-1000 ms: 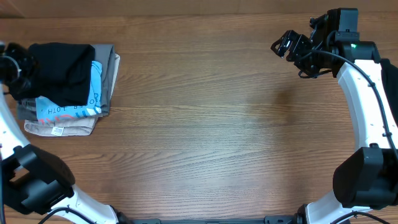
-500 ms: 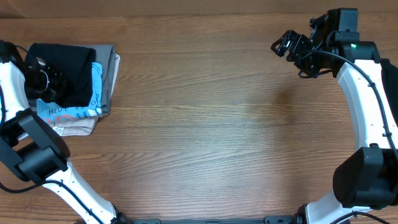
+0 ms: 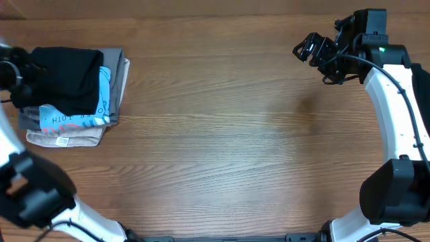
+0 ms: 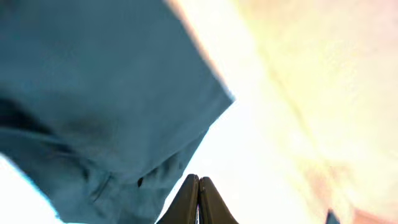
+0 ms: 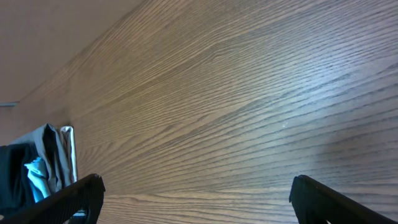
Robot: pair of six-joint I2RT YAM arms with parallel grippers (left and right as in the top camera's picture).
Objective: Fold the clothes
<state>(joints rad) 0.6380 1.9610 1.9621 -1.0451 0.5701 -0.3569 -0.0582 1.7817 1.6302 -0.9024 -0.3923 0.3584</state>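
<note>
The clothes are a folded black garment (image 3: 67, 77) lying on top of a stack at the table's left end. My left gripper (image 3: 15, 72) hovers blurred at the stack's left edge. In the washed-out left wrist view its fingers (image 4: 189, 202) are pressed together with nothing between them, and dark fabric (image 4: 93, 93) fills the upper left. My right gripper (image 3: 309, 48) hangs open over the bare wood at the far right, far from the stack. Its two fingertips (image 5: 78, 196) stand wide apart in the right wrist view, where the black garment (image 5: 9, 180) shows at the left edge.
Under the black garment lie a light-blue shirt with lettering (image 3: 74, 115), a grey garment (image 3: 121, 77) and a beige one (image 3: 64, 138). The wooden table (image 3: 222, 134) stretches between the two arms. Both arm bases stand at the near corners.
The left arm swung in over the stack's left part half a second ago and is now back at its left edge. The right arm and the stack have not moved.
</note>
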